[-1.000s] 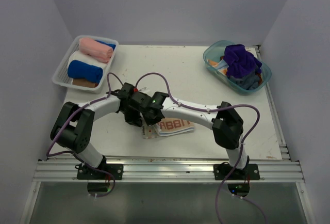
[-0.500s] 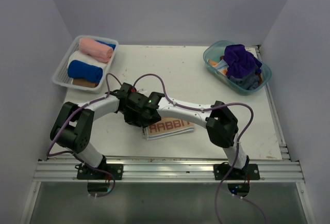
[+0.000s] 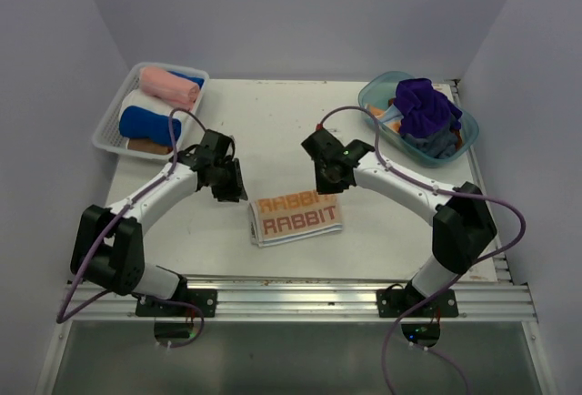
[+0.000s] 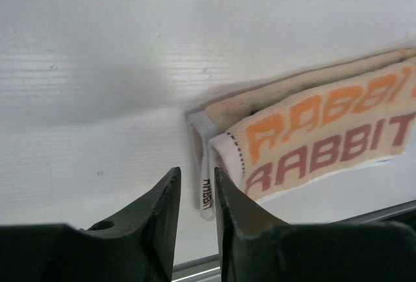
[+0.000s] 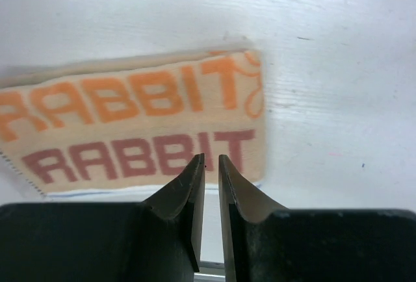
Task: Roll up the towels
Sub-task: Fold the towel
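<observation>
The cream "RABBIT" towel (image 3: 296, 217) lies folded flat near the table's front middle, and shows in the left wrist view (image 4: 325, 132) and the right wrist view (image 5: 143, 119). My left gripper (image 3: 229, 186) hovers just left of its left edge, its jaws almost shut with a narrow gap (image 4: 197, 173) and nothing between them. My right gripper (image 3: 327, 182) hovers over its upper right corner, jaws slightly open and empty (image 5: 212, 158). Rolled pink (image 3: 169, 87), white (image 3: 150, 104) and blue (image 3: 150, 126) towels lie in the basket. A purple towel (image 3: 424, 106) is piled in the tub.
The white mesh basket (image 3: 107, 140) stands at the back left. The clear teal tub (image 3: 373, 104) stands at the back right, with more cloth under the purple towel. The table's metal front rail (image 3: 300, 299) runs below the RABBIT towel.
Both grippers were together over the towel's left end. Now they have drawn apart, left going left and right going right. The towel lies flat and uncovered.
</observation>
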Action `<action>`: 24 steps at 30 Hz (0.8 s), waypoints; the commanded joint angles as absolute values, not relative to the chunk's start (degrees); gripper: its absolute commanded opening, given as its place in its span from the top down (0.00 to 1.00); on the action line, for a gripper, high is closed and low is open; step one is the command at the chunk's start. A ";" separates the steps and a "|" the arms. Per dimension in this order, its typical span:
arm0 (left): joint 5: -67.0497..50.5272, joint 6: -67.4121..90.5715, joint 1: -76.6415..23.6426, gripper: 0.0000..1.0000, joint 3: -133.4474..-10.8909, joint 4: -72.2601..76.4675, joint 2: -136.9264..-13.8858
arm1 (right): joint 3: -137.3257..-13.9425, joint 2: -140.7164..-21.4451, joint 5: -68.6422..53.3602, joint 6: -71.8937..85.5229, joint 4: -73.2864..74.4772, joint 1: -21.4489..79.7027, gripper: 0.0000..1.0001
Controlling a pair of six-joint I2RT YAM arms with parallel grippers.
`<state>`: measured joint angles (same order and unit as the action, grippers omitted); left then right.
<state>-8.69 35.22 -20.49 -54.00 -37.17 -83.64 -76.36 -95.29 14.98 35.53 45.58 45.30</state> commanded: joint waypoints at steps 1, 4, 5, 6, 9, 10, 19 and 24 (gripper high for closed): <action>-7.90 33.40 -22.14 0.67 -56.16 -37.01 -81.21 | -72.87 -93.25 13.09 34.63 44.38 44.74 0.81; -10.89 33.66 -22.94 0.63 -55.20 -34.28 -81.65 | -71.72 -92.99 12.40 35.07 44.12 44.74 0.79; -11.51 34.01 -23.20 0.62 -54.59 -33.84 -81.91 | -71.37 -92.99 12.22 35.50 43.95 44.74 0.78; -12.30 34.27 -23.55 0.62 -54.49 -33.23 -82.18 | -71.28 -92.90 12.13 35.68 43.77 44.82 0.78; -12.31 35.68 -25.22 0.60 -53.53 -32.17 -82.09 | -70.93 -92.55 11.95 36.21 43.42 44.82 0.77; -12.13 36.55 -25.92 0.60 -53.00 -32.17 -82.09 | -70.93 -92.46 11.95 36.21 43.42 44.82 0.77; -8.44 39.55 -28.47 0.59 -50.45 -33.23 -81.39 | -70.93 -92.29 12.22 36.30 44.03 44.82 0.76; -8.44 40.96 -29.79 0.59 -48.69 -32.08 -81.91 | -71.19 -92.37 12.57 36.30 44.65 44.74 0.76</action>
<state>-9.37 39.09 -28.93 -49.41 -34.39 -82.21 -70.87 -94.35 12.43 35.64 44.99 44.95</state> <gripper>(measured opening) 0.408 0.234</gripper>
